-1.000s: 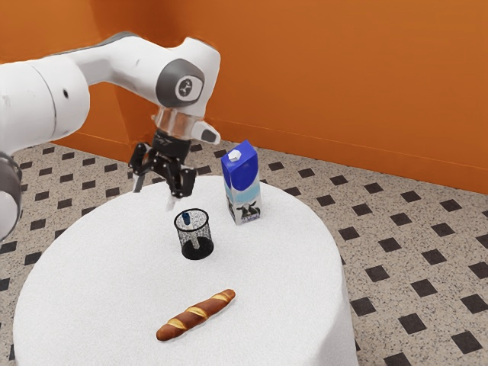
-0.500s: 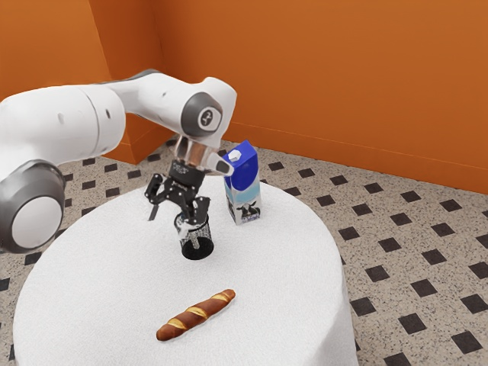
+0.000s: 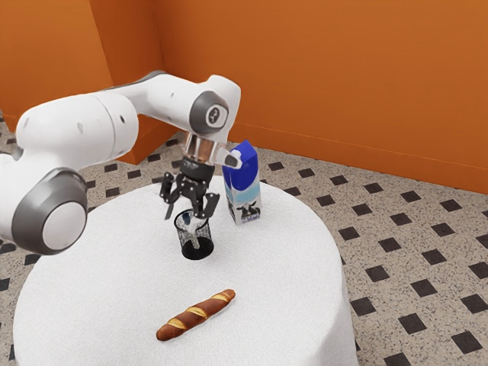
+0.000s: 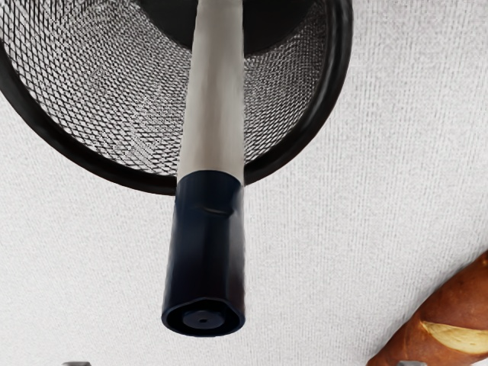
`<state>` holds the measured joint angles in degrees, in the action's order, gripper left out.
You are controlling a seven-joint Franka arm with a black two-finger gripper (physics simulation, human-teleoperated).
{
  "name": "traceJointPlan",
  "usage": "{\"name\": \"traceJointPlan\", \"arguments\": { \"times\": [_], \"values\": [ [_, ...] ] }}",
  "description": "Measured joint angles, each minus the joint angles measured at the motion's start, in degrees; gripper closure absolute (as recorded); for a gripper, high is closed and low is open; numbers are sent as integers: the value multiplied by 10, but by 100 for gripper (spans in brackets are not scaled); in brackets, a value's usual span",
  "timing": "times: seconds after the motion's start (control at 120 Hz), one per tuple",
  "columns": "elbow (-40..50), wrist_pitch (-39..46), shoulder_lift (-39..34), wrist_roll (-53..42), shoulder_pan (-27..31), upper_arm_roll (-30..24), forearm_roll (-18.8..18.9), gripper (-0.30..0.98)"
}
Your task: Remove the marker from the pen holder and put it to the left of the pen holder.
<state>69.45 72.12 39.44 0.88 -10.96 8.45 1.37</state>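
Marker [image 4: 207, 252] in pen holder [image 3: 206, 239], between carton [image 3: 245, 197] and bread [image 3: 196, 315] (all on the table [image 3: 99, 290])

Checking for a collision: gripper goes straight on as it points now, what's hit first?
The gripper would likely meet the marker first, at its dark end above the rim of the holder. The fingers are open, so they may pass either side of it; depth is unclear.

It looks like a dining room or café, though I cannot tell which: orange walls [image 3: 328, 76], a speckled floor [image 3: 415, 217] set with dark diamonds, and a round, white-clothed table [image 3: 107, 293] bearing a milk carton [image 3: 242, 185] and a bread [image 3: 197, 315].
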Motion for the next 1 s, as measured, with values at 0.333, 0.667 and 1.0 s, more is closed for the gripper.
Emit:
{"name": "traceJointPlan", "arguments": {
  "times": [0.333, 0.667, 1.0],
  "values": [
    [-15, 0, 7, 1, 12, -15, 3, 37],
    [-38, 10, 29, 4, 24, -19, 5, 41],
    [-42, 14, 34, 5, 30, -19, 10, 46]
  ]
}}
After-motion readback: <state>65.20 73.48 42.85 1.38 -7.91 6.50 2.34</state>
